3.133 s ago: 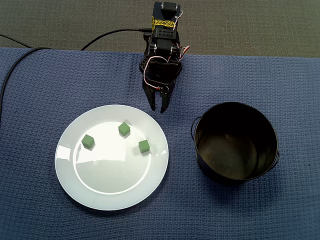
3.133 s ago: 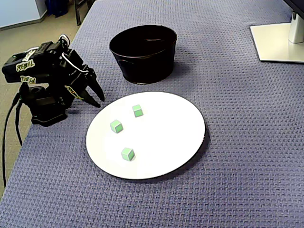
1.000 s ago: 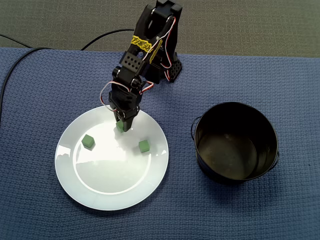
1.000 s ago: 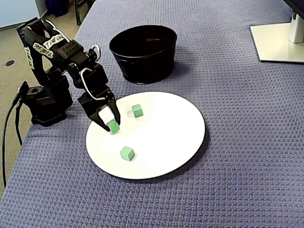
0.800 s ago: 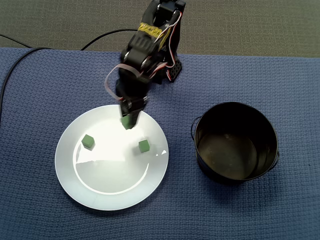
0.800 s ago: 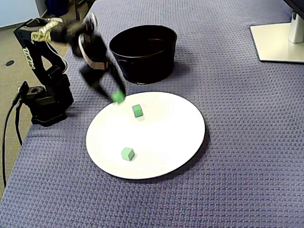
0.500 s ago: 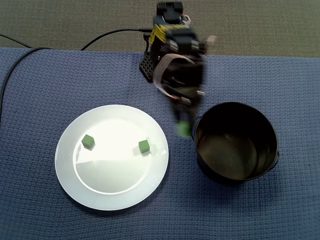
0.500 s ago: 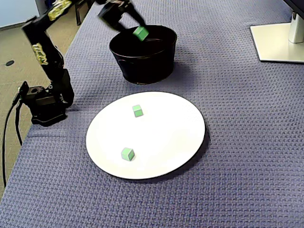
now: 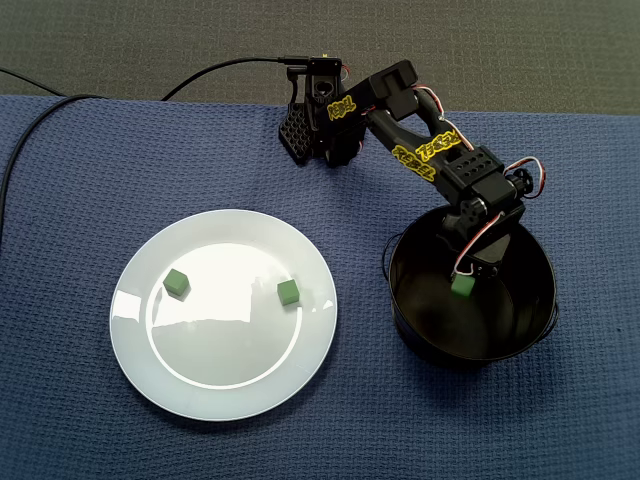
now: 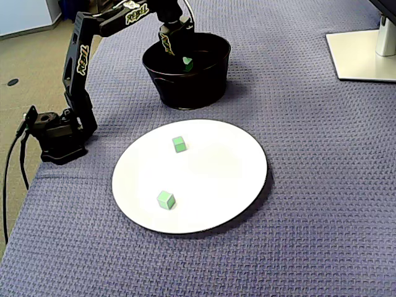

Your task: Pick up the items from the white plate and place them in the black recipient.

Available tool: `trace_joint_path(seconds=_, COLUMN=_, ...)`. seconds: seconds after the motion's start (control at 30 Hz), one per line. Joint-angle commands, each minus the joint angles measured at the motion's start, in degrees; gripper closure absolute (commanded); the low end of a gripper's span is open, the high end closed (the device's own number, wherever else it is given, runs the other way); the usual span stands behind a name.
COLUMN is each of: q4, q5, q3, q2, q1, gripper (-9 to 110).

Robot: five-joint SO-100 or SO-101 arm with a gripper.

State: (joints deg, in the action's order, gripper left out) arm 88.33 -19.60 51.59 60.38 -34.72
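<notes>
Fixed views from above and from the side show a black robot arm (image 9: 420, 150) bent over a round black metal bucket (image 9: 500, 325), its gripper (image 9: 463, 279) lowered into the bucket's mouth. The jaws stand narrow, with a small green cube (image 9: 462, 288) just below their tips. In the side-on fixed view the gripper (image 10: 184, 59) is dark against the bucket (image 10: 185, 93), and the cube (image 10: 187, 62) shows only as a green speck. Whether it touches the bucket's floor cannot be made out.

A round white plate (image 9: 220, 385) lies on a blue waffle-weave cloth (image 9: 80, 180), well apart to the left of the bucket in the top-down fixed view. Two cubes rest on it, apart from each other: a left green cube (image 9: 177, 283) near the rim and a right green cube (image 9: 288, 292) nearer the bucket. A black cable (image 9: 40, 115) runs off the left edge. A white stand base (image 10: 365, 55) is cut off at the far right corner of the side-on view.
</notes>
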Motion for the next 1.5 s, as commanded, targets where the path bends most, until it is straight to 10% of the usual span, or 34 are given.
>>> trace_joint_path(seconds=0.0, q4=1.14, q5=-1.05, q3=-0.62, q2=8.09, q1=0.18, gripper=63)
trace_joint_path(seconds=0.23, q4=10.11, q5=1.85, q3=-6.68, q2=26.37, q1=18.28, gripper=63)
trace_joint_path(seconds=0.53, q4=-6.24, q5=11.69, q3=30.94, q2=30.94, q1=49.48, gripper=67)
trace_joint_path(seconds=1.47, q4=-20.57, q5=2.55, q3=46.32, q2=16.08, q1=45.97, gripper=80)
